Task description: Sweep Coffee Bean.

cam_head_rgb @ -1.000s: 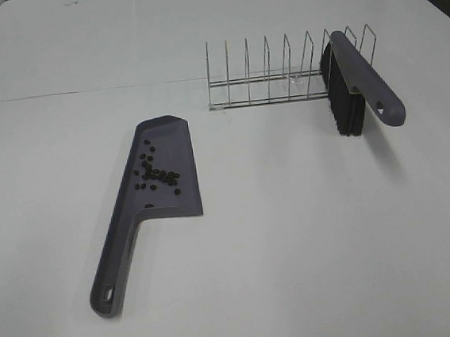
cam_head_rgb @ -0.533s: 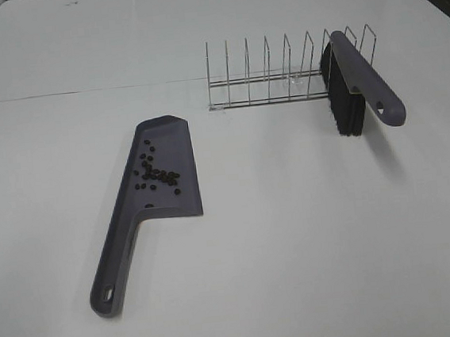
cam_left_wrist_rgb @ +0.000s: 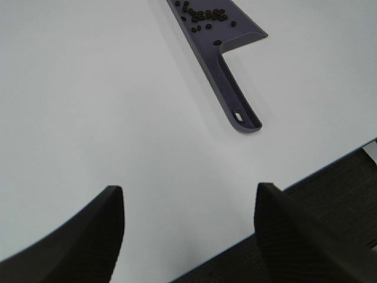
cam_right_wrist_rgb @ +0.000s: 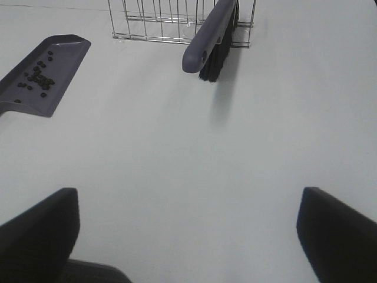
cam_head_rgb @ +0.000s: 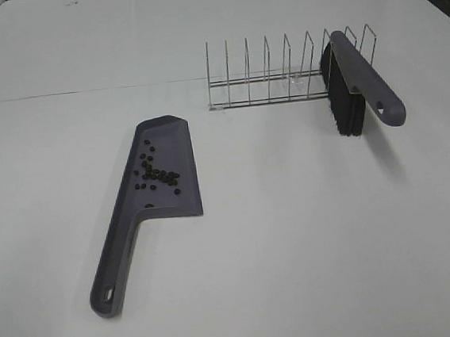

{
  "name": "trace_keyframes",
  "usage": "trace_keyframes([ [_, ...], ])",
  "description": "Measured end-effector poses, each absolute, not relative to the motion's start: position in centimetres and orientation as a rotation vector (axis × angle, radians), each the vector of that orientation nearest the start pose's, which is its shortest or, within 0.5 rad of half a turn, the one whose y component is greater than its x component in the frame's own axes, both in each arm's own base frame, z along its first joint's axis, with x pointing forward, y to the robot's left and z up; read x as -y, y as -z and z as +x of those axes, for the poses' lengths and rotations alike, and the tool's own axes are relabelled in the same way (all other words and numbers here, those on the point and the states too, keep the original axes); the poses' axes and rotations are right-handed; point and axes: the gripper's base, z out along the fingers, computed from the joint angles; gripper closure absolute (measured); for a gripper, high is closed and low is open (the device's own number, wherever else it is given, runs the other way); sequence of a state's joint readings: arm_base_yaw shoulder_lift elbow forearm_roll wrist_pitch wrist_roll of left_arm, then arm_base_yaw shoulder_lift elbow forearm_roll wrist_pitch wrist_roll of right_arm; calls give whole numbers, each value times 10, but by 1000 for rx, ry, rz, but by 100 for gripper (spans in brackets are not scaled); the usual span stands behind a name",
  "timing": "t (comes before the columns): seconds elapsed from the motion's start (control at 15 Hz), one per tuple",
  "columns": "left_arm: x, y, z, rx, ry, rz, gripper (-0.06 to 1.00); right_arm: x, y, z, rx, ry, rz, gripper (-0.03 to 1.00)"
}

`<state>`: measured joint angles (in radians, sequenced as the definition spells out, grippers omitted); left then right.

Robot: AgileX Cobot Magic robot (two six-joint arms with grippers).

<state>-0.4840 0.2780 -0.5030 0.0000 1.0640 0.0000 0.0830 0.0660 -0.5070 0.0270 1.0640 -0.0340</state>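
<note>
Beans (cam_head_rgb: 155,172) sit clustered in the dustpan (cam_head_rgb: 181,195) on your counter (cam_head_rgb: 312,240), well ahead of both arms; left fingers (cam_left_wrist_rgb: 112,218) and right fingers (cam_right_wrist_rgb: 330,227) spread, holding nothing; left arm nearer.

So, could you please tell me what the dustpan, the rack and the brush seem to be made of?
The dustpan looks like matte grey-purple moulded plastic: one smooth piece with a hanging hole in its handle. The rack seems to be thin shiny metal wire, bent into hoops. The brush appears to have a matching plastic handle and dense black bristles, probably synthetic, though that is uncertain.
</note>
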Motion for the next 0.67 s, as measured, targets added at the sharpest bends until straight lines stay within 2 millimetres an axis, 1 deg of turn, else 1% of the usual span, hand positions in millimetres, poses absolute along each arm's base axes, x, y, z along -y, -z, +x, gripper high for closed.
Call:
trace_keyframes([
  [0.67,17,-273,33,-2267,243,560,36,-3,-279,4,-2103,-62,-124,11],
])
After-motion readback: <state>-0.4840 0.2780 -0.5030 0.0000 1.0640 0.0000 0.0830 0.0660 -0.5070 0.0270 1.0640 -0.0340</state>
